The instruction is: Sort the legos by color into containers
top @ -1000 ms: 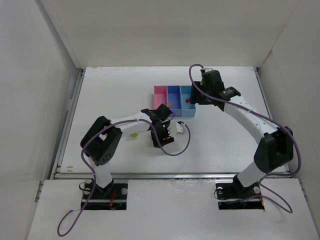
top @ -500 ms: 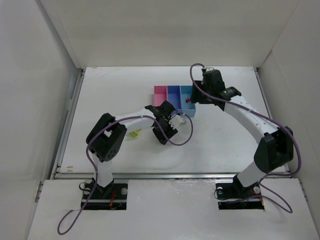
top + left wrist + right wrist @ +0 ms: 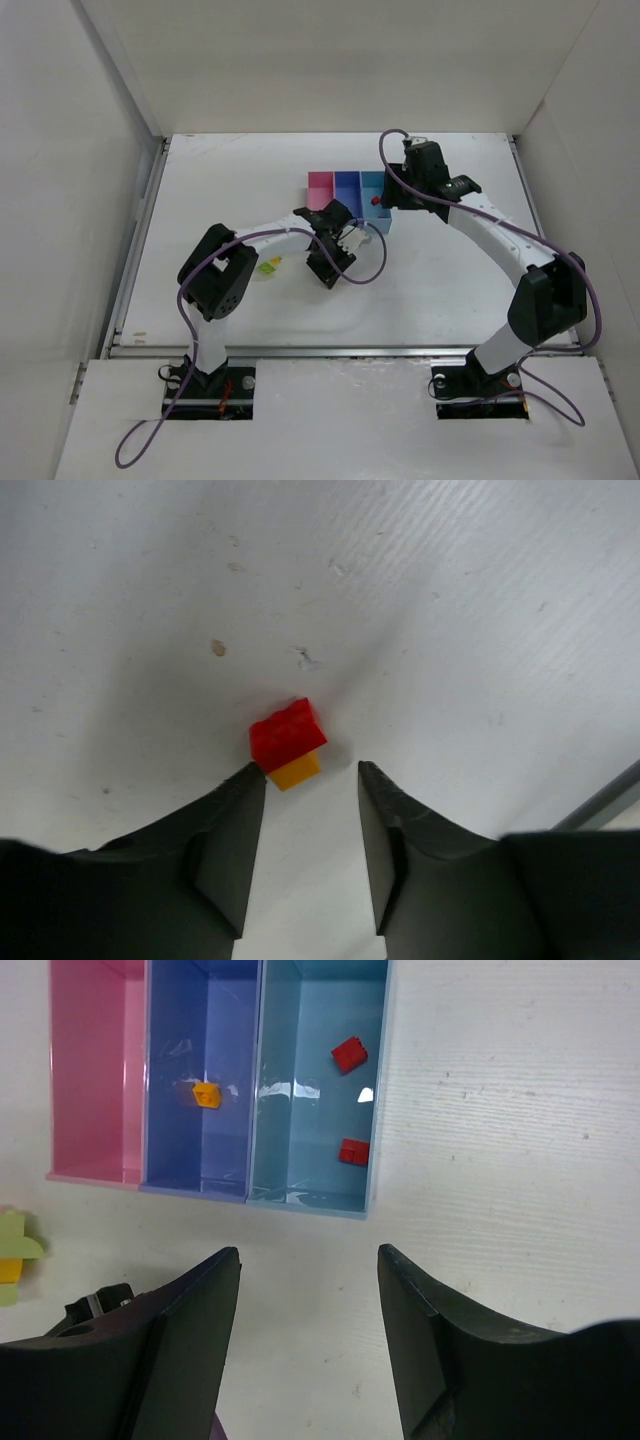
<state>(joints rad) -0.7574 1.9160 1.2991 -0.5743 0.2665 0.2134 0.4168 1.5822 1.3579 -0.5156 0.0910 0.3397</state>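
Right wrist view, three glossy bins with white glare streaks: pink bin (image 3: 95,1080) at 10 o'clock, purple-blue bin (image 3: 200,1160) at 11 o'clock, light blue bin (image 3: 300,1170) at 12 o'clock. Two red legos (image 3: 349,1054) in the light blue one, a single orange-yellow lego (image 3: 206,1094) in the purple-blue. Lime green and yellow bits (image 3: 14,1250) way out at 8 o'clock on the plain white surface (image 3: 500,1110).

Left wrist view: red brick (image 3: 288,730) joined to an orange-yellow brick (image 3: 296,771), a few brownish specks on the white.

Matte dark grey, nearly black, for both the left claw (image 3: 312,780) and the right claw (image 3: 308,1260). Purple cables (image 3: 380,150) over white-and-black arms (image 3: 490,230).
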